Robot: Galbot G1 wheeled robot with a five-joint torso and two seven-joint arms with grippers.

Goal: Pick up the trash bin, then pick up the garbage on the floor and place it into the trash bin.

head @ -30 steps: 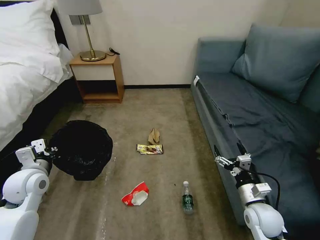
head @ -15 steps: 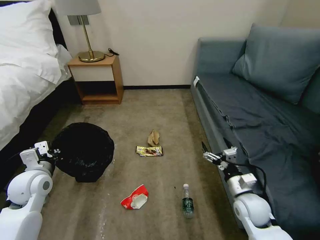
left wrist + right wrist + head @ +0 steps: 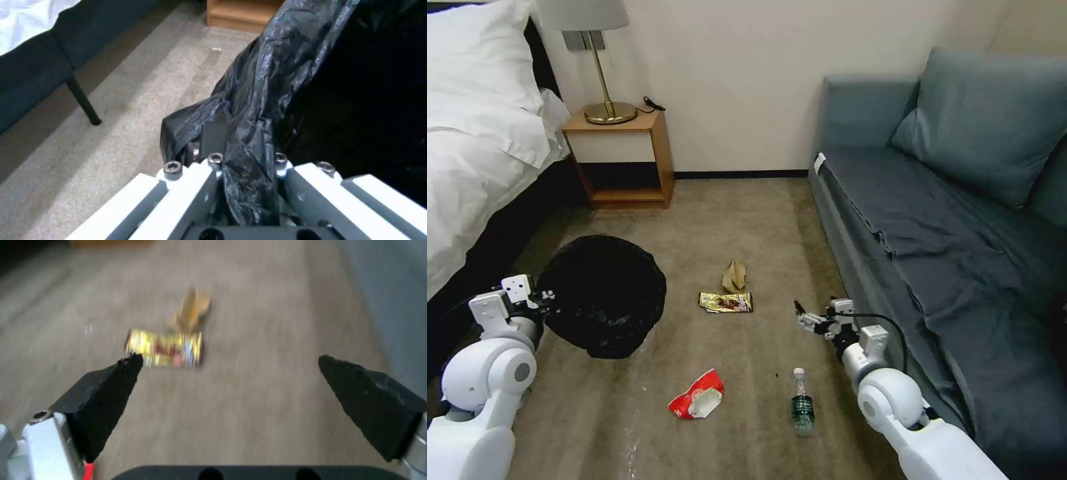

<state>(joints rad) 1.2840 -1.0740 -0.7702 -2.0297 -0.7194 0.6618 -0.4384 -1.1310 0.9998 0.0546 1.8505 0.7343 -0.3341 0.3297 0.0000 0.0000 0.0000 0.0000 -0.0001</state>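
Left end effector (image 3: 242,166) pinches trash bin (image 3: 604,293) liner.

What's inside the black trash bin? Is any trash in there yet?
The trash bin, held at its rim by the left gripper, shows just dark black liner inside. No litter is visible, though the bottom is too dark to see.

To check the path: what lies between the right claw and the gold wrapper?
Bare carpet, as the head and right wrist views show. The open right claw points toward the gold wrapper.
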